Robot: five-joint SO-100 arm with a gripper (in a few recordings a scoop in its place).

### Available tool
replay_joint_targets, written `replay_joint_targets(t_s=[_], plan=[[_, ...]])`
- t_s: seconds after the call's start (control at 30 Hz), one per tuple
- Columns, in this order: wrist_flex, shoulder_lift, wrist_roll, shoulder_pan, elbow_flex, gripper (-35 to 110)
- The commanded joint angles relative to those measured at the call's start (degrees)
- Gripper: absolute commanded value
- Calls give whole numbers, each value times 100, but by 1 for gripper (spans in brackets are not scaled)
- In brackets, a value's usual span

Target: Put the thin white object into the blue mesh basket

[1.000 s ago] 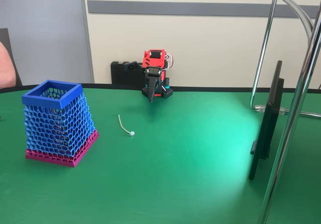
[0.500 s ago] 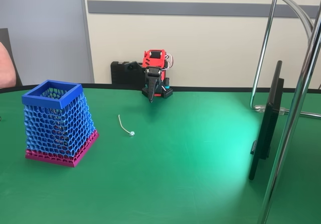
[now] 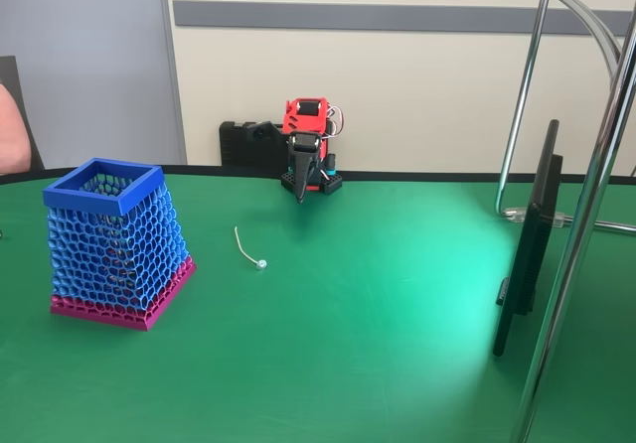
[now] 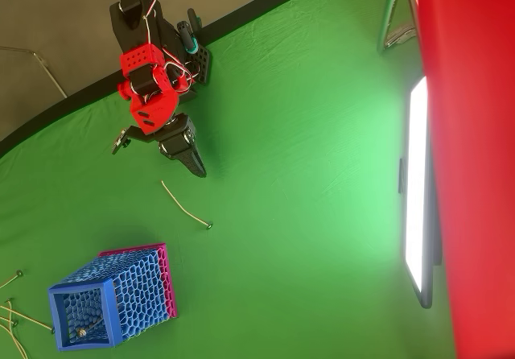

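Tool hanging with fingers together near the counter's far edge; thin white object flat on the counter just ahead, long axis slanting toward blue mesh basket

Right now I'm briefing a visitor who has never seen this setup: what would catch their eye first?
Probably the blue basket with its pink base band, standing at the left of the green table in the fixed view. Next, the red and black arm at the table's far edge, its gripper pointing down, jaws looking shut. Between them lies the thin white strand, apart from both.
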Motion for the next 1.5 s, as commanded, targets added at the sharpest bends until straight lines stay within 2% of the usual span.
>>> replay_joint_targets(t_s=[0.0, 0.73, 1.2, 1.47], plan=[[-123, -70, 53, -9, 44, 1], [-738, -1125, 229, 70, -404, 1], [-809, -2839, 861, 255, -1600, 1], [-791, -4456, 1521, 650, -2619, 1]])
